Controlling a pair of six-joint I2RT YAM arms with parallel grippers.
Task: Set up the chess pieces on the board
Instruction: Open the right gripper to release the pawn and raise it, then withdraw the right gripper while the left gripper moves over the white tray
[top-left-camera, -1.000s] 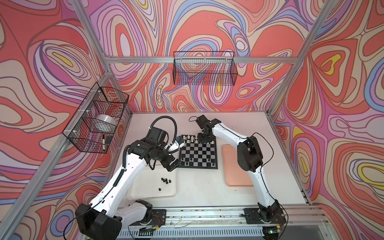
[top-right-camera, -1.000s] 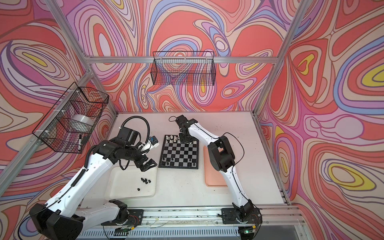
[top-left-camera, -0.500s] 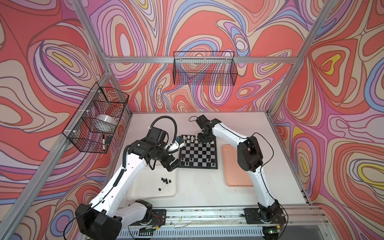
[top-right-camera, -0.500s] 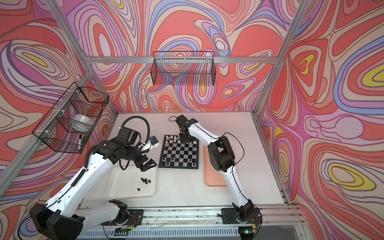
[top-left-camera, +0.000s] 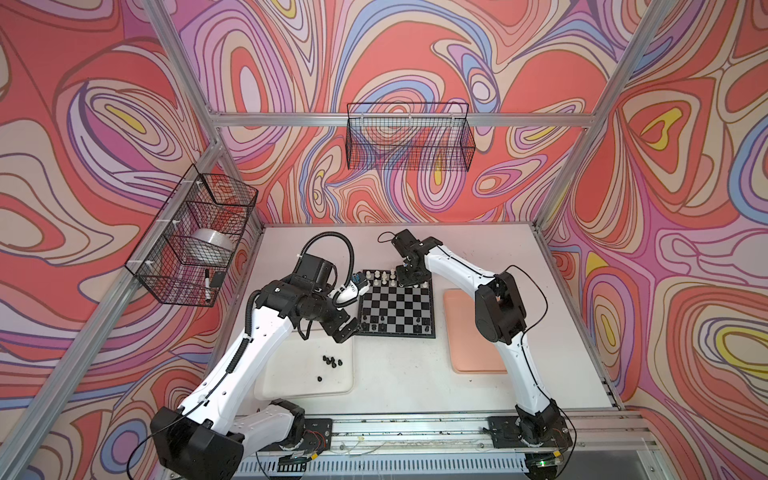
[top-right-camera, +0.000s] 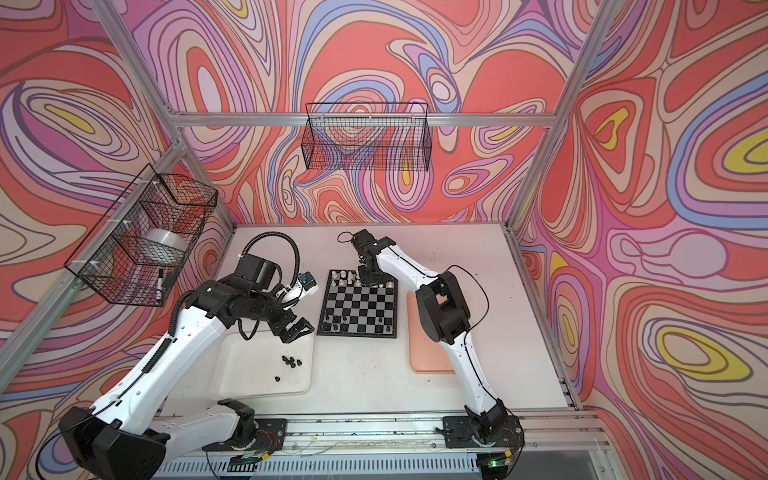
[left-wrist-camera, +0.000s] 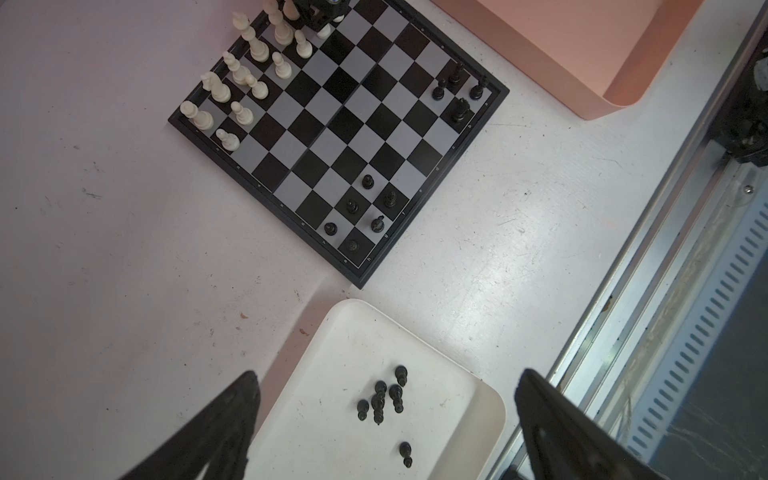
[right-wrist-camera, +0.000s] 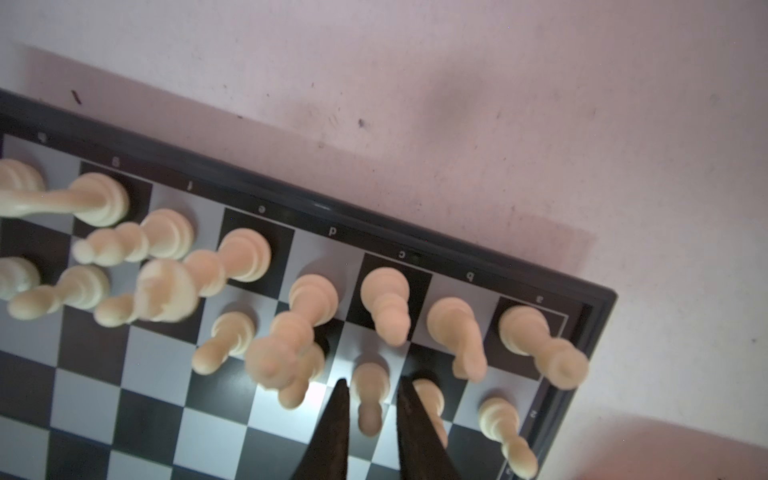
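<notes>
Surface: I'm working over a scuffed white tabletop (top-left-camera: 395, 386), with an aluminium rail (top-left-camera: 415, 428) along the near edge.
Room: Walls (top-left-camera: 374, 62) covered in red, pink, lilac and blue swirls close in three sides, held by an aluminium frame.
Board: The board (top-left-camera: 395, 305) lies flat near the middle of the table. It has black and silver-grey squares, a black border and small letters along the rim.
Cream pieces: The cream chess pieces (left-wrist-camera: 249, 62) stand upright in two rows along the far edge.
Black pieces: A few black chess pieces (left-wrist-camera: 374, 208) stand at one near corner and a few more at the other near corner (left-wrist-camera: 457, 95).
Left gripper: The left gripper (top-right-camera: 298, 328) hangs spread wide over the far edge of the white tray, holding nothing.
Right gripper: The right gripper (right-wrist-camera: 370, 378) is low over the cream rows. Its fingers are narrowly parted either side of a cream pawn (right-wrist-camera: 370, 390), and I see a sliver of gap on each side.
White tray: The white tray (top-left-camera: 307, 374) sits just left of the board and nearer to me. In it a small cluster of black pieces (left-wrist-camera: 386, 399) stands upright, with one more apart.
Pink tray: The pink tray (top-left-camera: 469, 332) lies just right of the board.
Side basket: The wire basket on the left wall (top-left-camera: 191, 245) holds a roll of clear tape (top-left-camera: 210, 245) and a marker (top-left-camera: 206, 284).
Back basket: Another wire basket (top-left-camera: 409, 137) hangs on the back wall.
</notes>
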